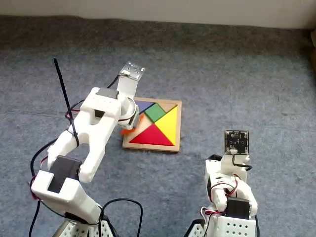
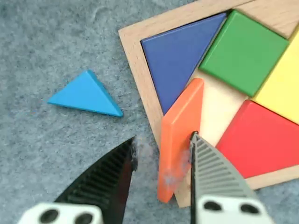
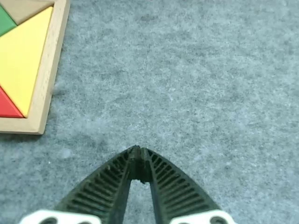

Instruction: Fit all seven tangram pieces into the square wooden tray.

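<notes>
The square wooden tray lies mid-table holding a dark blue triangle, a green square, a yellow triangle and a red triangle. An orange piece leans tilted across the tray's rim, partly over a bare patch of tray floor. My left gripper is open around this piece; one finger touches it, the other stands apart. A light blue triangle lies on the carpet beside the tray. My right gripper is shut over bare carpet, away from the tray.
Grey carpet covers the whole table. The right arm sits folded at the near right. A black cable rises beside the left arm. Open carpet lies right of and behind the tray.
</notes>
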Controlling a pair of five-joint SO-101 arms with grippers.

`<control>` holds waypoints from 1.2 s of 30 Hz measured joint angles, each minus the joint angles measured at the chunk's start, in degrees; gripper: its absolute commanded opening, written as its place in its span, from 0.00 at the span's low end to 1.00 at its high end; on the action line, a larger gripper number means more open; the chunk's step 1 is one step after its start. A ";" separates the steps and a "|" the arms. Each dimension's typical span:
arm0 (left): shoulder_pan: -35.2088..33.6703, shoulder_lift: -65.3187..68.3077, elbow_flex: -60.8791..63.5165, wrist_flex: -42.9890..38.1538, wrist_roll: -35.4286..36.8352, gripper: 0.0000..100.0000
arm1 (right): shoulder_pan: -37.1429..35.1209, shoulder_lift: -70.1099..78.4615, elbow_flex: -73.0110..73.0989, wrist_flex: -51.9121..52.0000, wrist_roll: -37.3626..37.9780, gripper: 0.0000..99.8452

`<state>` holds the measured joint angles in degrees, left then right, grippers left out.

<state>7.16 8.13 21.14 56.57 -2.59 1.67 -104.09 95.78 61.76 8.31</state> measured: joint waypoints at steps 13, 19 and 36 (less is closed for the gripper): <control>4.84 -2.73 0.00 3.16 4.22 0.19 | 0.00 0.00 0.00 0.00 0.00 0.01; 6.33 -2.73 0.00 3.52 5.01 0.19 | 0.00 0.00 0.00 0.00 0.00 0.01; 6.15 0.26 -0.09 3.43 14.24 0.19 | 0.00 0.00 0.00 0.00 0.00 0.01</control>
<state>13.32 8.40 21.05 60.00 11.65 1.67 -104.09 95.78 61.76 8.31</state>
